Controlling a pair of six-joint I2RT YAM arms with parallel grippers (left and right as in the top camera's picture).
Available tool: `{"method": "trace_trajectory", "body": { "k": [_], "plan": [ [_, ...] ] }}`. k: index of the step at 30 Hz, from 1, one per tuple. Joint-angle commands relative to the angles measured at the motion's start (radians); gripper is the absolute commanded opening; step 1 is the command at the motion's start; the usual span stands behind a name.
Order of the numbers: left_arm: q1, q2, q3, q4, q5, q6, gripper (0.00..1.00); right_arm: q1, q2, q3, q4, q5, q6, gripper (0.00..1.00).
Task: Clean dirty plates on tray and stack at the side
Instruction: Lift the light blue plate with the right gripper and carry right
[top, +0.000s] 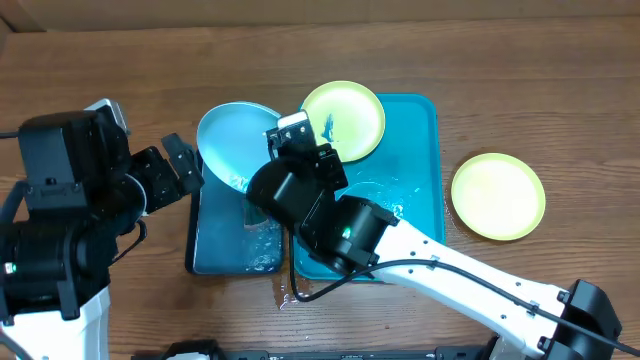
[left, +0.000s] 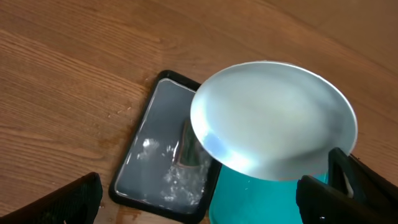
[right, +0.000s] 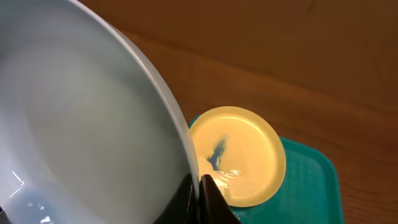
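Three plates, two trays and two grippers fill my screens. From the left in the overhead view, the left gripper (top: 178, 172) hangs released, its fingers spread with nothing between them, beside the black tray (top: 225, 250). That tray has a wet, glinting grey-blue inside. Its long axis runs near to far, parallel to the teal tray (top: 415, 160) just beside it on the right. The light blue plate (top: 232, 138) sits over the black tray's far end, face up towards the overhead camera. The right gripper (top: 283, 140) is clamped on the right side of its rim. Only my right wrist view shows that pinch up close, the fingers (right: 211, 202) closed on the plate's edge. Only my left wrist view shows the plate raised clear of the black tray. Next comes the smeared yellow-green plate (top: 343, 120), with a dark teal streak on its face. It lies over the teal tray's far left corner, its edge past the rim. Rightmost, the second yellow-green plate (top: 498, 196) lies flat on the wooden table (top: 100, 60), apart from the teal tray, with no smear that I can see.
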Motion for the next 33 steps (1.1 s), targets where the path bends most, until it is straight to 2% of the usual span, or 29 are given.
{"method": "trace_trajectory", "body": {
  "k": [1, 11, 22, 26, 33],
  "plan": [
    [0.005, 0.008, 0.008, -0.006, -0.005, 0.051, 1.00, 0.031, -0.002, 0.014, 0.009, 0.105, 0.001, 0.04],
    [0.005, -0.024, 0.011, 0.107, -0.008, 0.040, 1.00, 0.119, -0.002, 0.014, 0.013, 0.257, -0.143, 0.04],
    [0.005, -0.025, 0.011, 0.110, -0.034, 0.040, 1.00, 0.199, -0.002, 0.014, 0.009, 0.318, -0.238, 0.04],
    [0.005, -0.025, 0.011, 0.113, -0.035, 0.040, 1.00, 0.227, -0.002, 0.014, 0.010, 0.328, -0.346, 0.04],
    [0.005, -0.025, 0.011, 0.125, -0.038, 0.040, 1.00, 0.268, -0.002, 0.014, 0.010, 0.370, -0.388, 0.04]
  ]
}}
